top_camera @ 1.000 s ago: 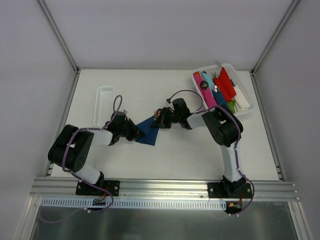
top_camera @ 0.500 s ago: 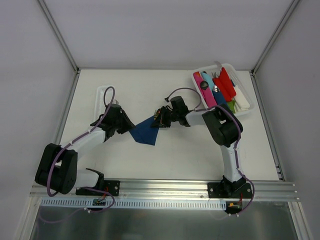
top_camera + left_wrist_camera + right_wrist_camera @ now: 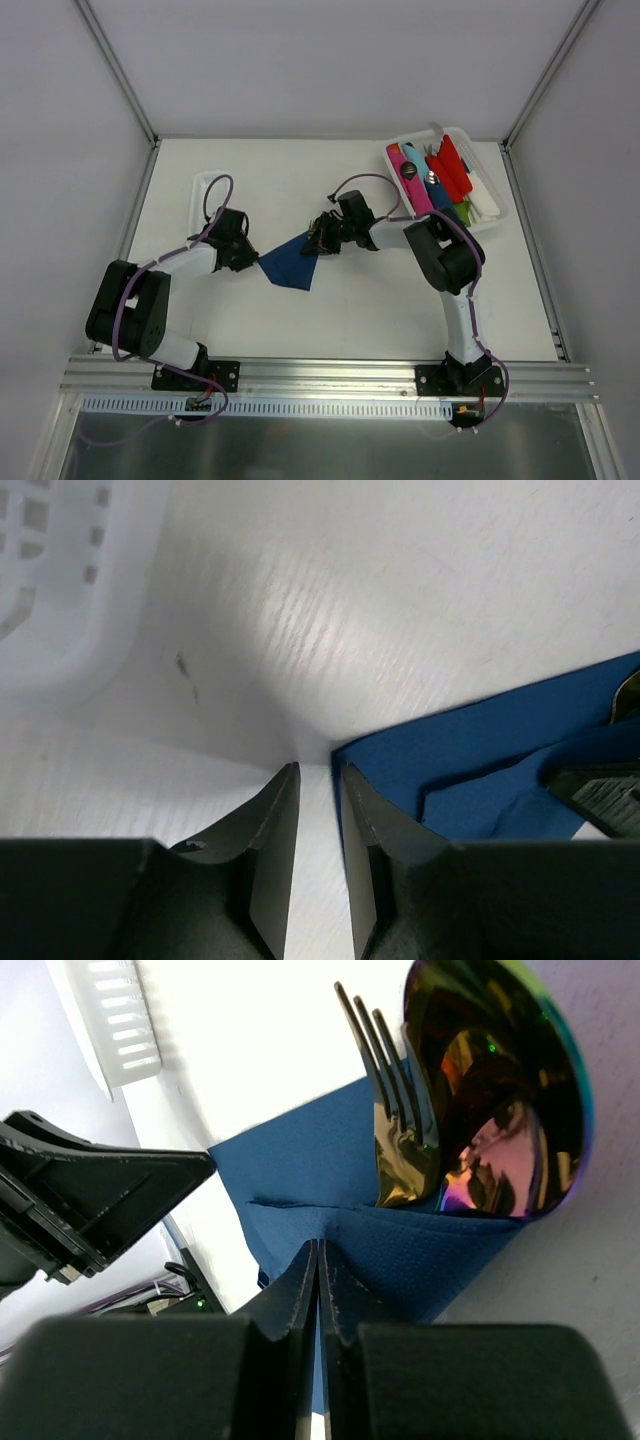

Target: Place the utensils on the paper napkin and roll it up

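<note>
Your right gripper (image 3: pixel 318 1252) is pressed together on a raised fold of the matte navy paper napkin (image 3: pixel 300 1160). The slim-tined fork (image 3: pixel 388 1120) and mirror-bright, iridescent spoon (image 3: pixel 490 1090) emerge from behind that fold. Your left gripper (image 3: pixel 318 776) stands a slit apart at the napkin's pointed corner, pinching nothing.

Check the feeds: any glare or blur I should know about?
Left wrist: glare patch on the table, white tray blurred. Right wrist: spoon throws rainbow reflections; right gripper pinching the paper napkin is soft. Top external: even, sharp.
</note>
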{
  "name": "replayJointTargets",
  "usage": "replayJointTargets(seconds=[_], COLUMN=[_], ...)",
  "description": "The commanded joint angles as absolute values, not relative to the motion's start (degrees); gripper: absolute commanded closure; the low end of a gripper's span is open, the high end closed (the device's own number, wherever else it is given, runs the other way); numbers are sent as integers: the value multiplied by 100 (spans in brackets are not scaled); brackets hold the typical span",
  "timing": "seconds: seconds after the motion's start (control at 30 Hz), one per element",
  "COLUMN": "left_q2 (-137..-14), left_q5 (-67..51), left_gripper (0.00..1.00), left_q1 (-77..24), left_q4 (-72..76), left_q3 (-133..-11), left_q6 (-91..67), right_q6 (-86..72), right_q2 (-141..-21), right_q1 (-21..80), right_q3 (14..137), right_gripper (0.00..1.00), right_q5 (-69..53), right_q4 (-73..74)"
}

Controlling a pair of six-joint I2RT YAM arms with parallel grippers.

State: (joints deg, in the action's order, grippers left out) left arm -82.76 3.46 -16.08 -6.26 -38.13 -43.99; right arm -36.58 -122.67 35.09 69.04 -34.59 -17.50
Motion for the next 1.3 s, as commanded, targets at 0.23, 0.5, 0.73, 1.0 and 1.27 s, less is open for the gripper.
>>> replayJointTargets(seconds=[0.23,0.5,0.73,1.0,1.27], left_q2=[-9184,-9079,-8772,-8665,-9061], left_q5=[-333,-896,-1573,-2197,-2672], left_gripper=[80,80,70,51,49], left_q1=[-1582,-1529,-1354,-1143,-862], left_q4=[-422,209,1158,2362,3778], left_q3=[-4070,-3701,-2981,-2435,-1899], left_q6=[-4342,-4561,-4763,-5053,-5834], right_q6=[-3410,-3366,-3331,-3305,-3296], right_q2=[-12410,-12419,-12419,-12410,-12419], right_q1=[3551,3551,3560,3568,3568], right_q3=[7075,7128,7163,7181,7181], right_gripper=[97,98,98,98,98], right_q5=[-3138,-3120,-3103,-3094,-3094], right_q4=[-1187,-1037,-984,-958,-949])
